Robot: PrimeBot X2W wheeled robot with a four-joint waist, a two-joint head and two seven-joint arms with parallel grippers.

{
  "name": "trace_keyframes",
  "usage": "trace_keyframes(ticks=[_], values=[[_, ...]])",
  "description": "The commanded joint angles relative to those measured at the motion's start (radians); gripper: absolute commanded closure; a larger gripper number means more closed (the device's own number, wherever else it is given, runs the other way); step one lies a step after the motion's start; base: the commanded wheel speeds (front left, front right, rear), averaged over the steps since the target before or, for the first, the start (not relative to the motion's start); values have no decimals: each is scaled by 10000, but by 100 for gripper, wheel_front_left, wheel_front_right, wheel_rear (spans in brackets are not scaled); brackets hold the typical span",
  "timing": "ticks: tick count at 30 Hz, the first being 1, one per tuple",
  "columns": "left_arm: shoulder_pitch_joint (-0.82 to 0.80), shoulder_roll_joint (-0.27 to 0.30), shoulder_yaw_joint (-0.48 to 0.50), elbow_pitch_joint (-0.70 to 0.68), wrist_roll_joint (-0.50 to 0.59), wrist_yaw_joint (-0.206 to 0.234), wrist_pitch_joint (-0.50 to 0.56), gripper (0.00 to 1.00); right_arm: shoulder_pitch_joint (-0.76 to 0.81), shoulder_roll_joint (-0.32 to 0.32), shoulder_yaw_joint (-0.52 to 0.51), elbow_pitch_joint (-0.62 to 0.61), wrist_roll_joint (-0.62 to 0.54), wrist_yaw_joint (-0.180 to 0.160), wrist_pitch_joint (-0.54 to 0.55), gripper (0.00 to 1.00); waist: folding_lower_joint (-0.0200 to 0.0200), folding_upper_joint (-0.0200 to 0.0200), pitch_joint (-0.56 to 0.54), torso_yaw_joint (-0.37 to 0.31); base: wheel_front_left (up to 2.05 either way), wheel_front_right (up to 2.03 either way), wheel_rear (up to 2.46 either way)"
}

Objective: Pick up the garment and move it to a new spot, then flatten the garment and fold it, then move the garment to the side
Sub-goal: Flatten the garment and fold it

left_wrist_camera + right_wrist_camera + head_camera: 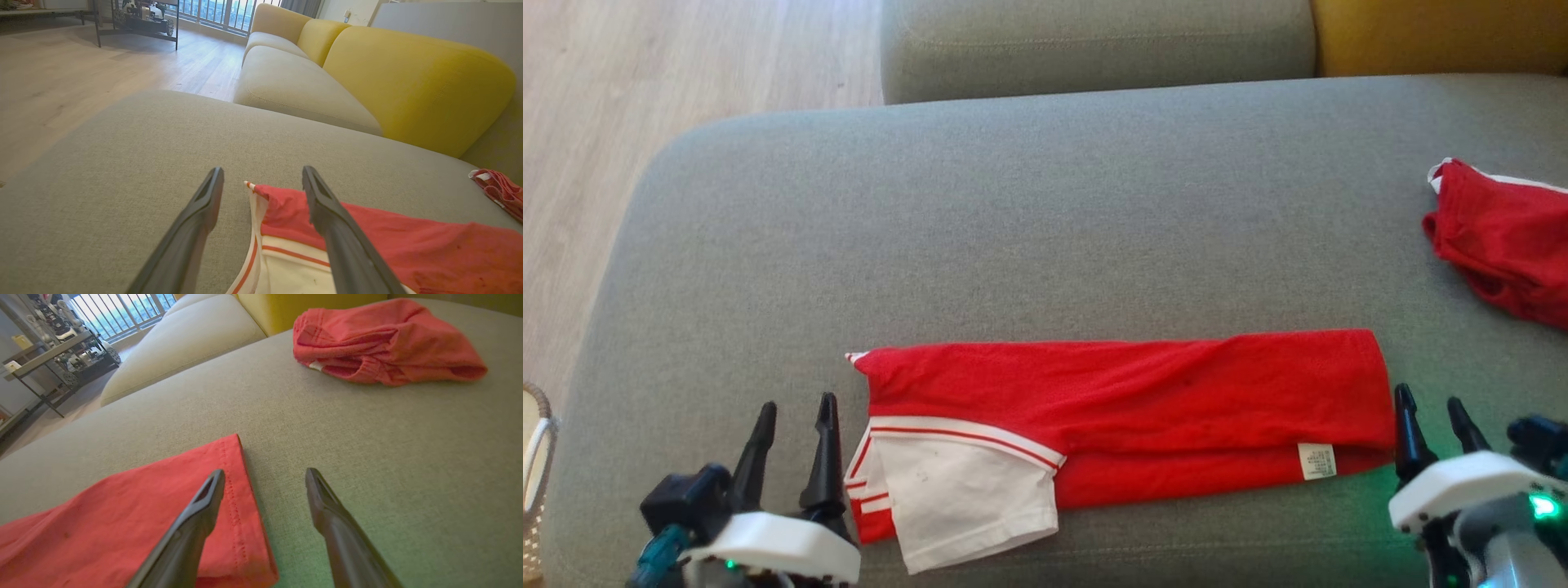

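Between left pincer (797,402) and right pincer (1428,395), on the grey sofa cushion (1013,204): red garment (1143,408) folded into a long strip, white sleeve at the left pincer's end. Both pincers are spread wide and hold nothing. White label (1316,461) sits just beside the right pincer, print too small to read. Second red garment (1503,237) lies beyond the right pincer, well apart. Basket (533,457) rim is outboard of the left pincer, contents not visible.

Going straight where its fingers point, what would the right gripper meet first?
Probably the bare grey cushion, just beside the folded garment; the crumpled red garment lies farther on, depth unclear.
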Motion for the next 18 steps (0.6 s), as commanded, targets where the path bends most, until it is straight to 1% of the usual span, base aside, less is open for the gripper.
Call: trace_keyframes(ticks=[1, 6, 7, 10, 18], values=[[-607, -61, 429, -180, 128, -87, -121, 0, -780, 6, 152, 19, -87, -4, 12, 0, -1, 0, 94, 34, 0, 0, 0], [-687, -171, 466, 42, 302, -248, -121, 0, -1306, 47, 176, 861, -117, -4, 227, 0, -1, 0, 239, 99, 0, 0, 0], [-687, -171, 466, 42, 302, -248, -121, 0, -1306, 47, 176, 861, -117, -4, 227, 0, -1, 0, 239, 99, 0, 0, 0], [-826, -225, 616, 134, 400, -351, -121, 0, -1597, -4, 189, 1548, -69, -4, 583, 0, -1, 0, 336, 198, 0, 0, 0], [-958, -411, 797, 265, 553, -545, -122, 0, -1944, -101, 580, 2344, -87, -4, 981, 0, -1, 0, 457, 305, 0, 0, 0]])
